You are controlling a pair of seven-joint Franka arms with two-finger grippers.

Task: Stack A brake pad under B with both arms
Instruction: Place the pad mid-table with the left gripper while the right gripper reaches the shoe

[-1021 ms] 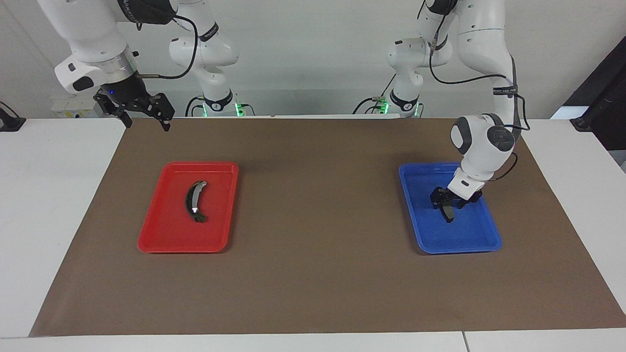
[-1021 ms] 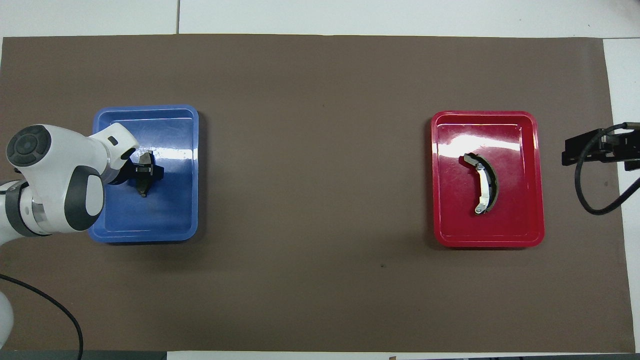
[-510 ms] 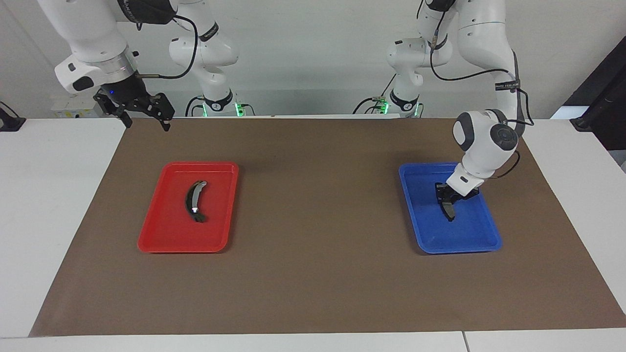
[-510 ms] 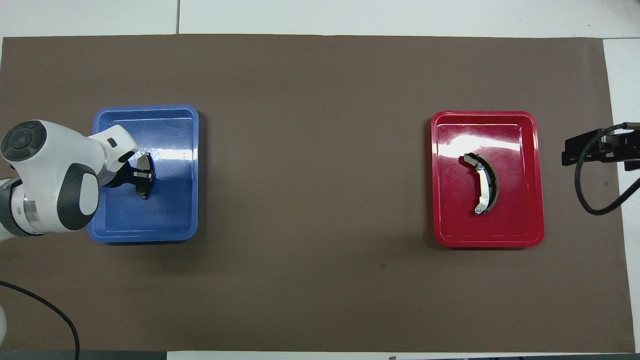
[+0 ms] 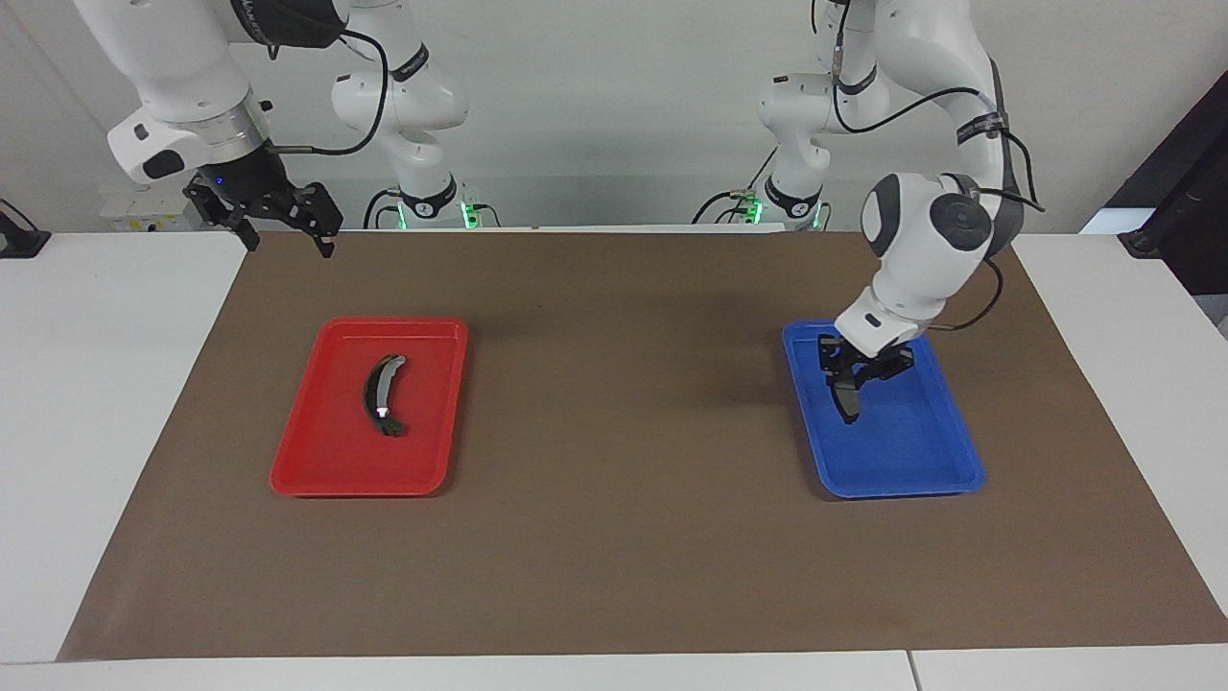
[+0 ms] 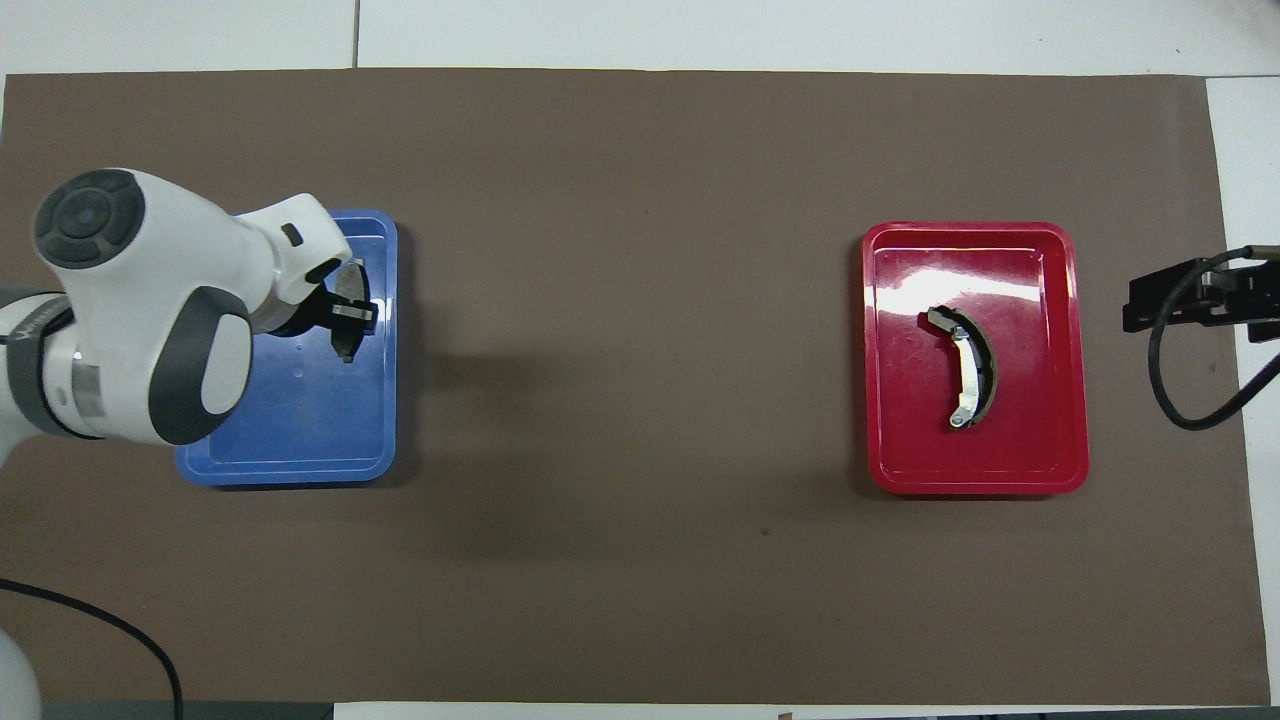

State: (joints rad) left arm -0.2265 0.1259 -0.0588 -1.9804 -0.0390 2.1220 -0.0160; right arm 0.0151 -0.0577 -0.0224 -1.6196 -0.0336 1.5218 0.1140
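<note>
The short dark-grey A brake pad (image 5: pixel 846 398) (image 6: pixel 347 342) hangs in the air over the blue tray (image 5: pixel 921 451) (image 6: pixel 300 430), toward that tray's edge facing the table's middle. My left gripper (image 5: pixel 854 369) (image 6: pixel 350 312) is shut on the pad's middle. B (image 5: pixel 381 393) (image 6: pixel 968 365), the longer curved black piece with a silver band, lies in the red tray (image 5: pixel 326 451) (image 6: pixel 1040 300). My right gripper (image 5: pixel 290 248) (image 6: pixel 1135 300) waits open and holds nothing, raised over the brown mat's edge at the right arm's end of the table.
A brown mat (image 5: pixel 614 537) (image 6: pixel 620 300) covers the table; both trays sit on it, one toward each arm's end. White table surface borders the mat. A black cable loops by the right gripper in the overhead view.
My left gripper closed on the A brake pad and lifted it off the blue tray's floor, carrying it toward the table's middle. The right arm has not moved.
</note>
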